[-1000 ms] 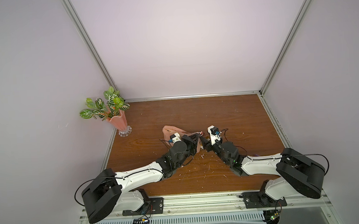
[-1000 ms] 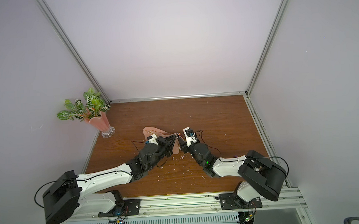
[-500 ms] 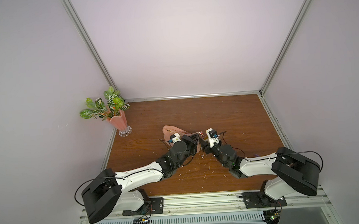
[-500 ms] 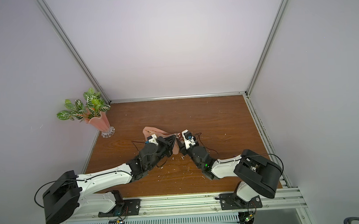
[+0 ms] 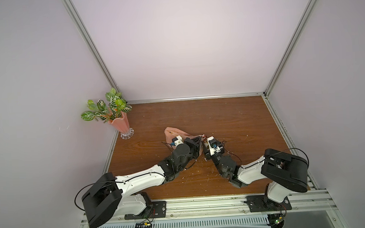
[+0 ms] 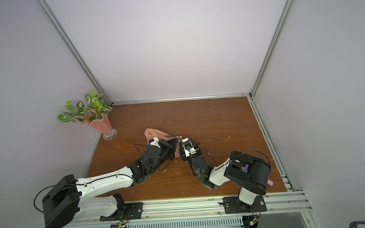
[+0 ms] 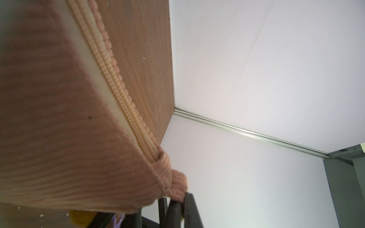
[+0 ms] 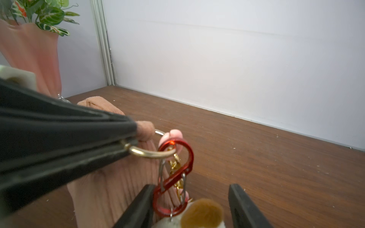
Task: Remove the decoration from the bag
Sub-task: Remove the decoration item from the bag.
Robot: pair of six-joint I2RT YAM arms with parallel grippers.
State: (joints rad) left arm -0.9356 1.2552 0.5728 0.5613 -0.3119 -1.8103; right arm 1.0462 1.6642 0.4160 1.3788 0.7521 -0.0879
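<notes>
On the bag (image 8: pixel 110 187), the left tool (image 8: pixel 135 134) pinches tight. The right tool (image 8: pixel 192 188) sits open around the decoration (image 8: pixel 201 214).

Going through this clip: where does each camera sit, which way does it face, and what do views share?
Top views: high over the base rail, looking down at the table; both arms, bag, vase.
Left wrist: on the left arm, looking along the bag's zipper; left gripper tips show.
Right wrist: on the right arm, facing the back wall; open right gripper straddles the decoration, left gripper shut on the bag.
Shared: bag in all; vase in top and right wrist.
</notes>
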